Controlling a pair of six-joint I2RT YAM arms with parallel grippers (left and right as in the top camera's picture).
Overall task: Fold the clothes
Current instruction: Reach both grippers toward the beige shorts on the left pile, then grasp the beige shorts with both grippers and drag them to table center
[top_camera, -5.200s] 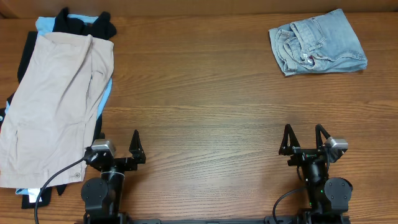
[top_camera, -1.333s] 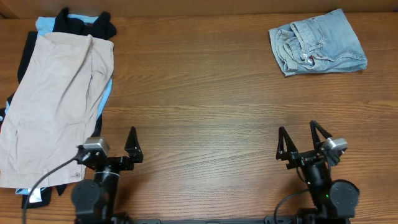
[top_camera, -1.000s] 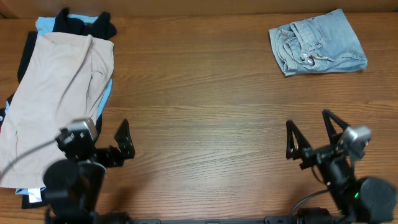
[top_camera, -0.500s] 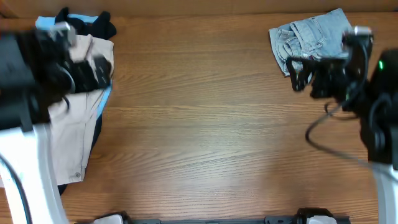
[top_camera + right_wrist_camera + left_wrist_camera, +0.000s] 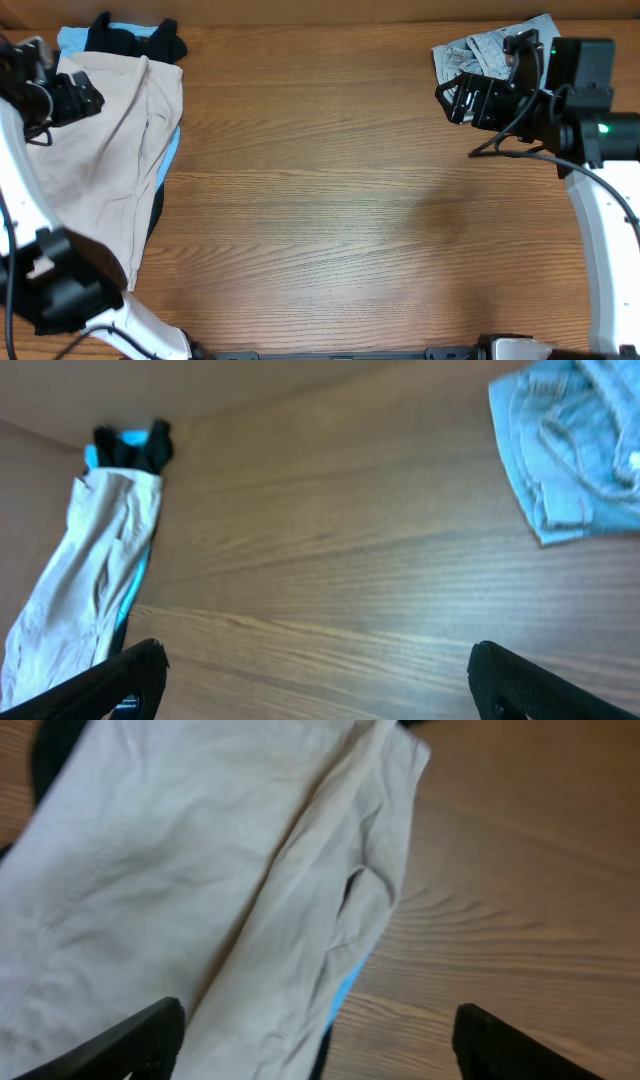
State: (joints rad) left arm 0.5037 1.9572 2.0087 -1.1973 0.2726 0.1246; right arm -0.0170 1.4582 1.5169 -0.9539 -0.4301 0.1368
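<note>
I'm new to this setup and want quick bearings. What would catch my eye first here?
The large beige shorts sprawl down the left side of the table, over a black garment with light-blue panels. Crumpled denim shorts lie at the far right corner. One arm hovers by each pile, left claw and right claw open, holding nothing.

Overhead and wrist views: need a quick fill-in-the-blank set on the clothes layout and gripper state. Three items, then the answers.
1. The khaki shorts lie on top of a black garment with ____ panels.
2. The denim shorts sit alone near the far ____ corner of the table.
3. The left gripper and the right gripper are both ____, with nothing held.

Missing words: light-blue; right; open
</note>
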